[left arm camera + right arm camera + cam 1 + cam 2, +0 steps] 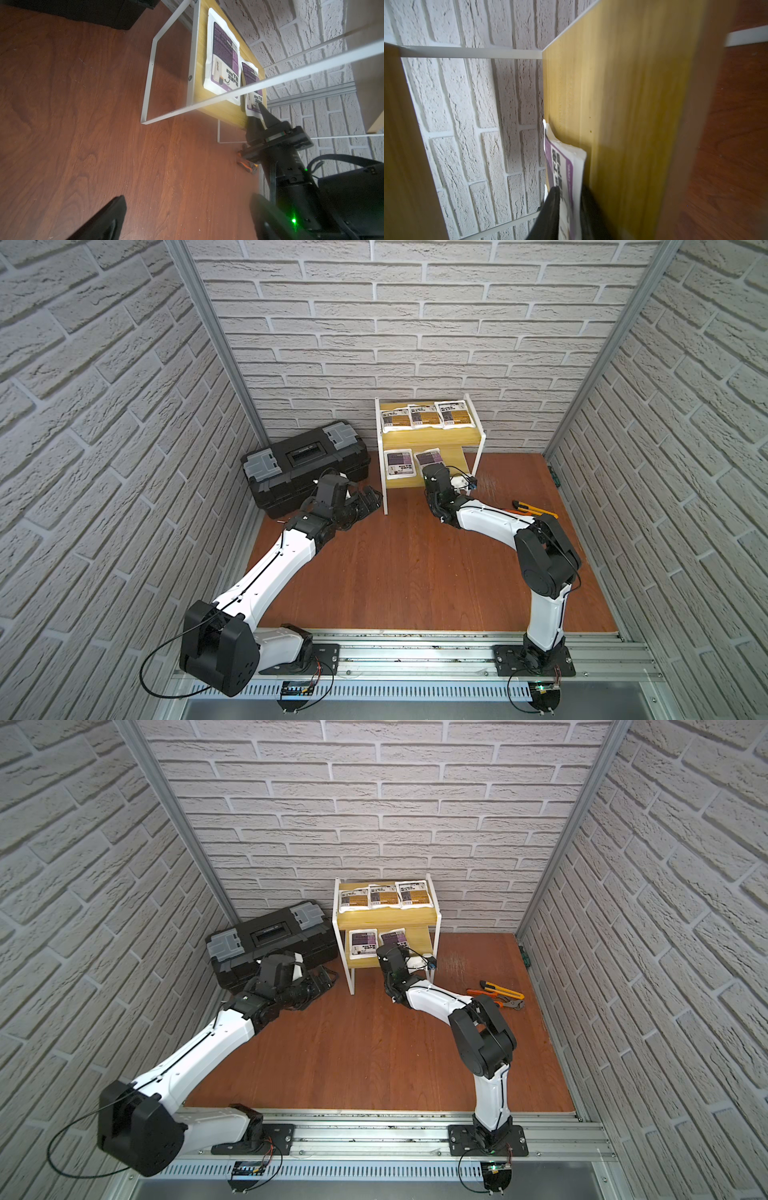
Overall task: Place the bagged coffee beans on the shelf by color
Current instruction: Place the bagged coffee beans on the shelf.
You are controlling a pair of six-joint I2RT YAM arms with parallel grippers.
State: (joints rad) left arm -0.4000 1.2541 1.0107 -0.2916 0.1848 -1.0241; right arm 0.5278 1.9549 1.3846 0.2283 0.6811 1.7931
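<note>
The shelf point(384, 489) point(388, 915) stands by the back wall in both top views. Three orange-labelled bagged coffee beans point(424, 416) point(383, 896) lie side by side on its top board. Two purple-labelled bags lie on the lower board point(207, 104), the left one point(397, 463) point(224, 54) free. My right gripper point(258, 112) point(570, 191) reaches in at the right purple bag point(430, 457) point(566, 164), with its jaws slightly parted around that bag's near edge. Left of the shelf, my left gripper point(370, 497) point(187, 207) hangs well above the floor, wide open and holding nothing.
A closed black toolbox point(305, 466) point(270, 940) with grey latches sits left of the shelf, right behind my left wrist. Orange pliers point(498, 1002) and a yellow utility knife point(500, 990) lie on the wooden floor to the right. Brick-pattern walls enclose three sides.
</note>
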